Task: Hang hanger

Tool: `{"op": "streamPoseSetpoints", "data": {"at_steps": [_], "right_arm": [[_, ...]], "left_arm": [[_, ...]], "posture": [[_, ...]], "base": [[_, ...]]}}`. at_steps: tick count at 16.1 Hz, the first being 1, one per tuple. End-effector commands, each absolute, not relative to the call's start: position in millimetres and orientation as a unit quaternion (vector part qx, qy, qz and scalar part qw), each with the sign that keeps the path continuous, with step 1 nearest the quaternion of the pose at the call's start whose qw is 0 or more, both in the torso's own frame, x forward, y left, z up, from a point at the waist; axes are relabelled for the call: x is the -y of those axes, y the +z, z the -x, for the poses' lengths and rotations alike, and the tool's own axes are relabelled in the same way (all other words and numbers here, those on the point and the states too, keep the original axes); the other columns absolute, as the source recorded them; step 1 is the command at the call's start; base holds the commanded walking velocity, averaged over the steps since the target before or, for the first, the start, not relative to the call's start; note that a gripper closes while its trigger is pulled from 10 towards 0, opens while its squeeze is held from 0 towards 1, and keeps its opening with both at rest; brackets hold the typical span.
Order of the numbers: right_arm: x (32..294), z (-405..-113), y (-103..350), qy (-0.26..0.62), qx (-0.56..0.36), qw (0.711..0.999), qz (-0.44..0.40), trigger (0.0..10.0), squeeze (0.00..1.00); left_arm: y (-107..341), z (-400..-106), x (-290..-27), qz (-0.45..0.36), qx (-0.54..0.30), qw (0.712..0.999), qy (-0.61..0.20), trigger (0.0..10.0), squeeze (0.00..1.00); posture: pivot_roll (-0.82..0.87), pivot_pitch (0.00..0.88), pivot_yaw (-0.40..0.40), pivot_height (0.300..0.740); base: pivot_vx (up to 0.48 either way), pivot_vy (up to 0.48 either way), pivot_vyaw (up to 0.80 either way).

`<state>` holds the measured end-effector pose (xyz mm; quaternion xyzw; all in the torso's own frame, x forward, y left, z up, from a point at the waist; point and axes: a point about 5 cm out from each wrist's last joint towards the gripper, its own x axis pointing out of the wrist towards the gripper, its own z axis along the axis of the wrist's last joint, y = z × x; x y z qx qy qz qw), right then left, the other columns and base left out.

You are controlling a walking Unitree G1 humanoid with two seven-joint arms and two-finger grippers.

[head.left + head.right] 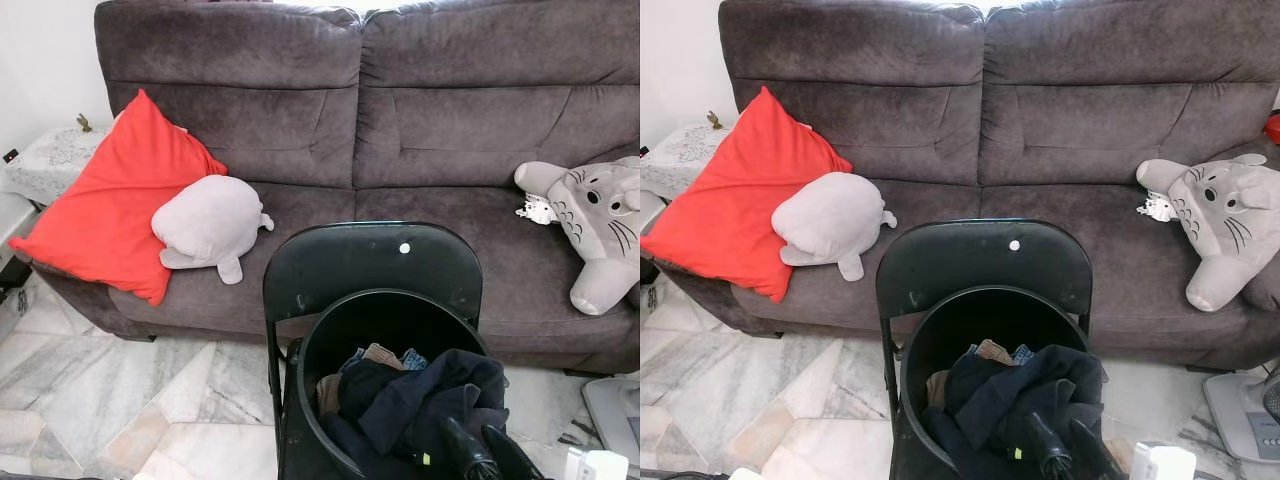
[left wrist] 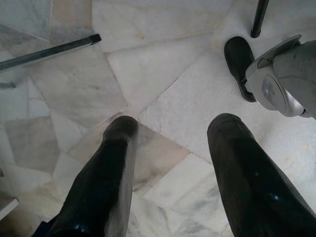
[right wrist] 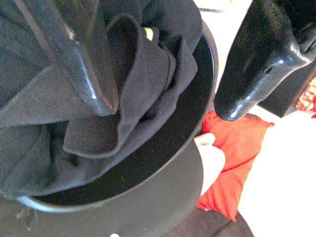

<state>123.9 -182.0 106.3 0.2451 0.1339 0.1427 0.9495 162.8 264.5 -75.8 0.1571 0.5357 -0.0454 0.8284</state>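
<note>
We hover our right gripper [image 1: 487, 447], fingers spread, over the basket [image 1: 318, 345] at six o'clock, apparently searching the dark clothes [image 1: 420, 400] before reaching in; our left gripper [image 2: 170, 173] hangs open over the floor [image 2: 163, 74].

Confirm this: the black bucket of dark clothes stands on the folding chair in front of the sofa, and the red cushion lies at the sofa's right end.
One detail is off. The red cushion lies at the left end of the sofa, as the left eye view shows. The rest holds: the black bucket of dark clothes stands on the folding chair before the sofa.

two plush toys [image 1: 209, 225], one cushion [image 1: 115, 195], one chair [image 1: 372, 262]
</note>
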Motion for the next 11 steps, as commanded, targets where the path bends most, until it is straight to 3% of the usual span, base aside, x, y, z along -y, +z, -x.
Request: {"op": "streamPoseSetpoints", "data": {"at_steps": [1,4,6,7,11], "right_arm": [[191.1,-131.3,126.3,0.127,-0.084,0.966,-0.211,10.0,0.00],[251.1,-164.4,162.5,0.004,-0.001,0.999,-0.052,10.0,0.00],[273.4,-173.9,177.9,-0.037,0.010,0.999,0.037,10.0,0.00],[277.2,-180.5,188.9,-0.013,0.010,0.992,0.127,10.0,0.00],[271.3,-188.1,187.4,0.160,-0.045,0.946,0.277,10.0,0.00]], "left_arm": [[-76.9,-156.1,-270.0,-0.167,-0.550,0.817,-0.045,10.0,0.00],[-76.9,-156.8,-269.4,-0.168,-0.549,0.818,-0.045,10.0,0.00],[-76.9,-156.9,-269.2,-0.167,-0.548,0.818,-0.044,10.0,0.00],[-76.9,-157.1,-269.1,-0.167,-0.548,0.819,-0.044,10.0,0.00],[-76.9,-157.4,-268.6,-0.166,-0.548,0.819,-0.044,10.0,0.00]], "posture": [[-0.17,0.109,0.080,0.740],[-0.17,0.109,0.079,0.740],[-0.17,0.109,0.075,0.740],[-0.18,0.111,0.075,0.740],[-0.18,0.114,0.074,0.740]], "base": [[0.000,0.000,0.00],[0.000,0.000,0.00],[0.000,0.000,0.00],[0.000,0.000,0.00],[0.000,0.000,0.00]]}}
